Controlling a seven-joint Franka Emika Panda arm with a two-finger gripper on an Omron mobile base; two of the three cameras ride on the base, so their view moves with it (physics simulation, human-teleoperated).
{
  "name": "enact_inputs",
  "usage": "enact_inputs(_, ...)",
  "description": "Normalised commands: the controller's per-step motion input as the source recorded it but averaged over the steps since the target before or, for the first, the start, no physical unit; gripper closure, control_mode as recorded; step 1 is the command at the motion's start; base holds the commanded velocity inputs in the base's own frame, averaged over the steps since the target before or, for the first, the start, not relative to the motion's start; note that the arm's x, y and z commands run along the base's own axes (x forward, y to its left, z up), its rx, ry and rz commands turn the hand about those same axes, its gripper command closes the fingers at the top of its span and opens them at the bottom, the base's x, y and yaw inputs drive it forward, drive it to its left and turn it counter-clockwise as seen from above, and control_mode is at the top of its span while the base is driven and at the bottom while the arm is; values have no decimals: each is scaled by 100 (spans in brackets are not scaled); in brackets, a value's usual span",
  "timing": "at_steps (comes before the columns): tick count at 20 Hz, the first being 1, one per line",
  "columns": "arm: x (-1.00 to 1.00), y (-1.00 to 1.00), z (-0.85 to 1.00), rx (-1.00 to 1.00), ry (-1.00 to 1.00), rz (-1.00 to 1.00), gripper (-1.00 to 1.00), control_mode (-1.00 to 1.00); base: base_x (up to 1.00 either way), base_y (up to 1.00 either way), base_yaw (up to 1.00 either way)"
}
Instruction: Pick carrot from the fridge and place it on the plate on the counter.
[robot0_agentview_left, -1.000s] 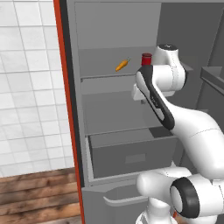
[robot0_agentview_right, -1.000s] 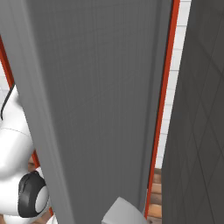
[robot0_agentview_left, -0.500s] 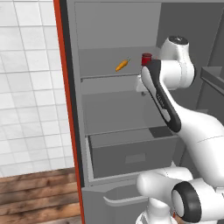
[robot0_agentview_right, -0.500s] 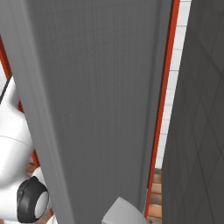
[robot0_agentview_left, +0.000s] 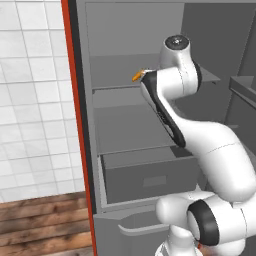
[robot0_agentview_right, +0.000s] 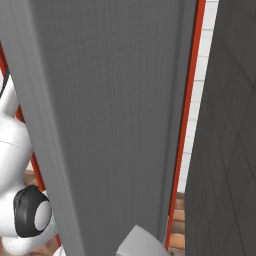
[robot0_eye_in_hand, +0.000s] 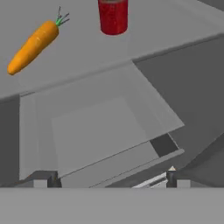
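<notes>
The carrot (robot0_eye_in_hand: 33, 43), orange with a small green stem, lies on a grey shelf (robot0_eye_in_hand: 144, 41) of the open fridge (robot0_agentview_left: 125, 127). In the hand view it is at the upper left, well beyond my gripper (robot0_eye_in_hand: 109, 180). The gripper is open, its fingertips (robot0_eye_in_hand: 43, 179) wide apart with nothing between them. From the left base view my arm (robot0_agentview_left: 175, 75) reaches to that shelf. Its wrist covers only the stem end of the carrot (robot0_agentview_left: 136, 76). The plate and the counter are out of view.
A short red can (robot0_eye_in_hand: 113, 16) stands on the same shelf, to the right of the carrot. Below the shelf are a lower shelf and a drawer (robot0_agentview_left: 150, 177). The grey fridge door (robot0_agentview_right: 110, 125) blocks the right base view.
My arm has swung up and to the left, towards the carrot's shelf, and now hides the red can in the left base view. The jaws have opened wider.
</notes>
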Motion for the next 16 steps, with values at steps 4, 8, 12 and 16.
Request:
enact_inputs(4,49,2,50,1,-6,-16,-100,-100,0,0,0)
enact_inputs(8,53,-6,47,0,4,-1,-100,-100,0,0,0)
enact_inputs(12,93,0,5,0,2,0,-100,-100,0,0,0)
enact_inputs(16,95,4,-3,0,0,0,-100,-100,0,0,0)
